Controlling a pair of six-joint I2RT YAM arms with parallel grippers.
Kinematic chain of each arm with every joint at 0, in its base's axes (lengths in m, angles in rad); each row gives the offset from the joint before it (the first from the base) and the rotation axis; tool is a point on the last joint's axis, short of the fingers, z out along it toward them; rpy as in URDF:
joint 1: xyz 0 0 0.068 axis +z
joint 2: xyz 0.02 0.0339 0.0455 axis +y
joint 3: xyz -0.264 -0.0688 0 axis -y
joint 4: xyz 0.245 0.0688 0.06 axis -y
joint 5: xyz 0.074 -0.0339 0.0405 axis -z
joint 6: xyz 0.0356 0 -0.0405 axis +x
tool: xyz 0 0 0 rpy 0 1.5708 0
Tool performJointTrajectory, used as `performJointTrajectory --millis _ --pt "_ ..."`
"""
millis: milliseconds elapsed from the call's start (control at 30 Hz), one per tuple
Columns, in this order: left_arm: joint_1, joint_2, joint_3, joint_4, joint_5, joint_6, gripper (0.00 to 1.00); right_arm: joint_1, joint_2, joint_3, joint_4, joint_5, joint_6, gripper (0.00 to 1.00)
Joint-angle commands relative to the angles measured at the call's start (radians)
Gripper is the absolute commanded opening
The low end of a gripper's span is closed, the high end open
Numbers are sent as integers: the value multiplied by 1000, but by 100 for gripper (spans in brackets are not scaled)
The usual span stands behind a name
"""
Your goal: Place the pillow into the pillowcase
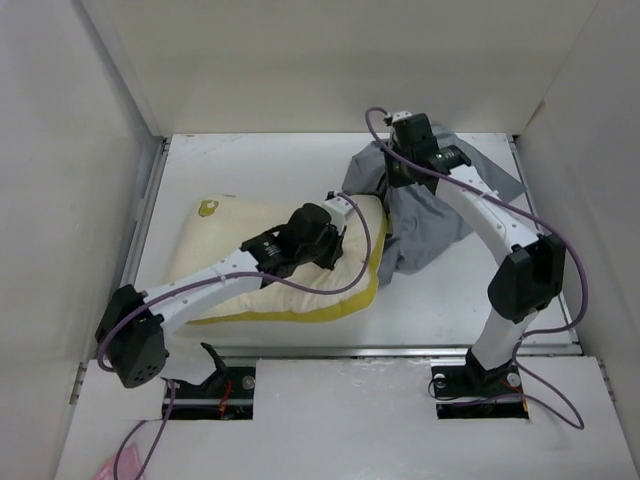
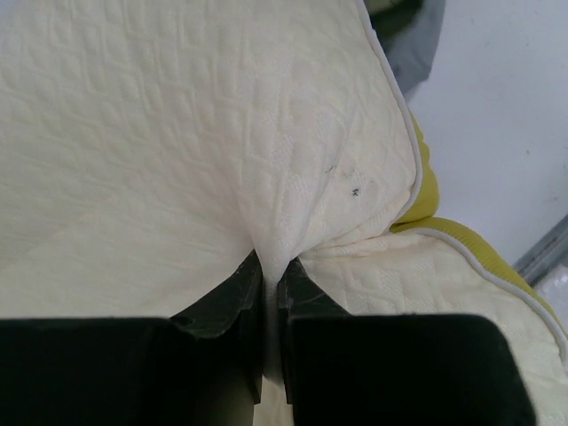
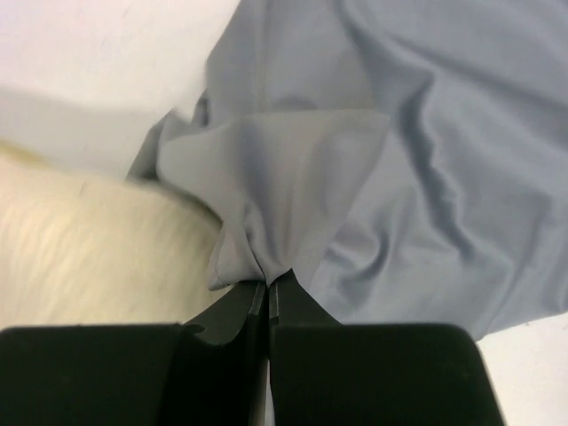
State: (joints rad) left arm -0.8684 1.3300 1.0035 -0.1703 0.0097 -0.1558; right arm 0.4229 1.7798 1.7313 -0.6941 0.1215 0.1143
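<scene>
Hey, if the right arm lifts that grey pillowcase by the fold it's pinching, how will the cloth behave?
Probably floppy: the pillowcase lies in deep creases and bunches where the right tool pinches it. It would likely drape and sag rather than hold its mouth open. It looks thin, so probably light.

No text, label, brand, number or sign can be read in any view. The small yellow patch [image 1: 208,208] at the far left corner of the pillow [image 1: 228,232] is too small and blurred to show any lettering.
</scene>
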Motion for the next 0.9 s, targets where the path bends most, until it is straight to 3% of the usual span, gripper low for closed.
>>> performJointTrajectory --millis 0,233,400,667,867 --pt "14 90 114 134 -69 -20 0 76 -114 -99 47 -48 -62 0" --pt "123 316 387 81 -281 -92 0 142 -292 -271 67 -94 -56 0" --pt "187 409 536 35 -603 -183 0 142 -322 -292 58 -169 -34 0" --pt "187 589 648 87 -651 -205 0 151 -301 -303 80 -356 -54 2" --pt "178 715 756 22 -760 -269 0 142 -301 -201 44 -439 -76 2"
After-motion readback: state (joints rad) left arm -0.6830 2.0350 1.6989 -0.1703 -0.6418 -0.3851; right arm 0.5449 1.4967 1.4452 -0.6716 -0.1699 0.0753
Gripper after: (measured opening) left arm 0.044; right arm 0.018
